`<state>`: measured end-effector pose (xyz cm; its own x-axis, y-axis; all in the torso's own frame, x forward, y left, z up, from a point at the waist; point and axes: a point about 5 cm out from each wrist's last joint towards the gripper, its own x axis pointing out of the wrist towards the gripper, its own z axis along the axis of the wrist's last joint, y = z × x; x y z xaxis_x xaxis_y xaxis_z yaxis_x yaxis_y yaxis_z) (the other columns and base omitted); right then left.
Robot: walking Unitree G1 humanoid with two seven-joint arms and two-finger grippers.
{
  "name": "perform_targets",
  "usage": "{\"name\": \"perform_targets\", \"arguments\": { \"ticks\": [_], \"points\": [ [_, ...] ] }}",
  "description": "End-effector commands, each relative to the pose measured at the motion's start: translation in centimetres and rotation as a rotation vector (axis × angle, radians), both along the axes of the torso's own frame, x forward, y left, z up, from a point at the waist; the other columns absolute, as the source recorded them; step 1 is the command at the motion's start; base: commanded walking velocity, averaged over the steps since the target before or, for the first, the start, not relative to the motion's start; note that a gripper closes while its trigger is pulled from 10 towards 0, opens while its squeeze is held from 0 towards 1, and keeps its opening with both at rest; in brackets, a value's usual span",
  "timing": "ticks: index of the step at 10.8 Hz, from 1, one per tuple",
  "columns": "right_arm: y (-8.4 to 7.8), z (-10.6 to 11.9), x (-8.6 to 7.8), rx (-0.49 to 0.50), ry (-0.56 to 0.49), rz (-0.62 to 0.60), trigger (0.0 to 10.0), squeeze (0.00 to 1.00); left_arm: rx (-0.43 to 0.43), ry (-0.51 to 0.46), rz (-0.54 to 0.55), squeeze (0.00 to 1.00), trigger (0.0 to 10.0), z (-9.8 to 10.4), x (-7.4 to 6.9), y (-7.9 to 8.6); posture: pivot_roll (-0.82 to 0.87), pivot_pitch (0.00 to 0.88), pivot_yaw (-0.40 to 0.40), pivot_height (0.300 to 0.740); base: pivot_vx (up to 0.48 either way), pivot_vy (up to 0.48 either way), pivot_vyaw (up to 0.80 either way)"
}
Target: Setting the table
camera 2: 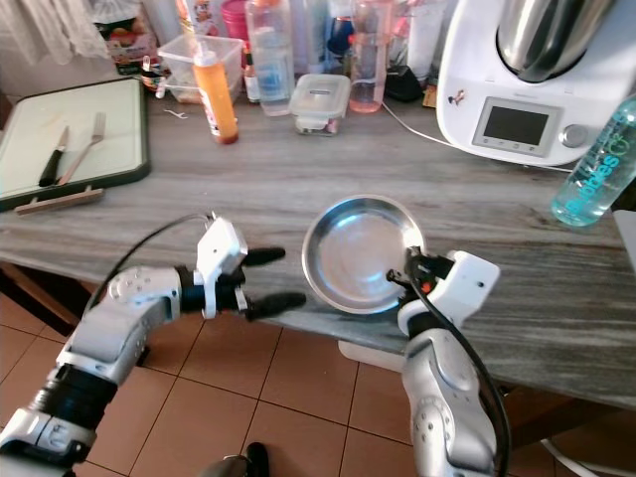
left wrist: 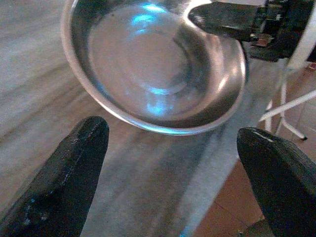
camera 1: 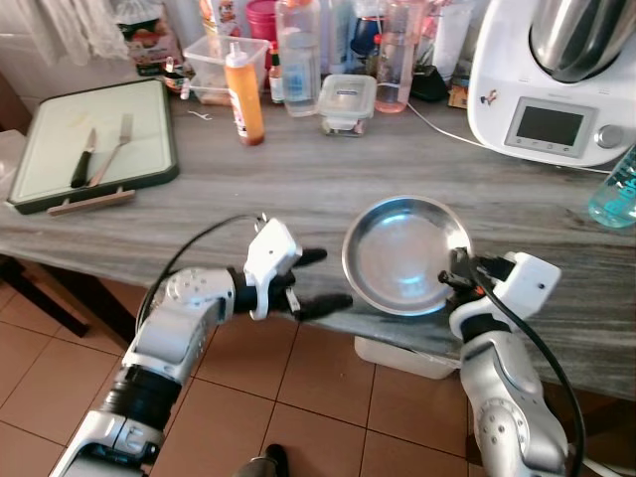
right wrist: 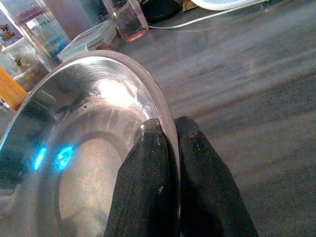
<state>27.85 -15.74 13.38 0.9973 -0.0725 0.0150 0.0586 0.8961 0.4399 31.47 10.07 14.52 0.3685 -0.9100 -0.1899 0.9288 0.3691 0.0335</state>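
A shiny steel bowl (camera 1: 397,253) is at the front edge of the grey wooden table (camera 1: 298,189), slightly tilted. My right gripper (camera 1: 459,271) is shut on the bowl's right rim, one finger inside and one outside, as the right wrist view shows (right wrist: 169,126). Just left of the bowl, over the table edge, my left gripper (camera 1: 331,279) stands open with nothing between its fingers, pointing at the bowl (left wrist: 158,74). A knife (camera 1: 81,159) and a fork (camera 1: 114,144) lie on a green-rimmed board (camera 1: 149,177) at the far left.
Along the back stand an orange sauce bottle (camera 1: 244,94), plastic containers (camera 1: 347,102), and several bottles and jars. A white kitchen machine (camera 1: 552,84) with its cable is back right, a blue bottle (camera 1: 616,189) at the right edge. Below the table lie tiled floor and a white box (camera 1: 397,356).
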Motion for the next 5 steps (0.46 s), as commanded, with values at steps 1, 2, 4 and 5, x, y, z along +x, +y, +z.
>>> {"name": "perform_targets", "arguments": {
  "ticks": [1, 2, 4, 5],
  "points": [
    [0.96, -0.16, 0.16, 0.085, 0.008, 0.004, 10.0, 0.00, 0.021, -0.006, -0.026, 0.00, 10.0, 0.06, -0.28, -0.17, 0.06, 0.126, 0.004, 0.740, 0.000, 0.000, 0.00],
    [1.22, -0.27, 0.16, 0.107, 0.009, 0.009, 10.0, 0.00, 0.024, -0.005, -0.034, 0.00, 10.0, 0.05, -0.35, -0.18, 0.07, 0.126, 0.007, 0.740, 0.000, 0.000, 0.00],
    [1.48, -0.83, 0.22, 0.110, 0.045, 0.002, 10.0, 0.00, 0.035, -0.013, -0.042, 0.00, 10.0, 0.02, -0.27, -0.27, 0.06, 0.127, 0.011, 0.740, 0.000, 0.000, 0.00],
    [1.19, -1.05, 0.20, 0.140, 0.054, -0.019, 10.0, 0.00, 0.035, -0.014, -0.041, 0.00, 10.0, 0.04, -0.19, -0.34, 0.06, 0.127, 0.012, 0.740, 0.000, 0.000, 0.00]
  ]
}}
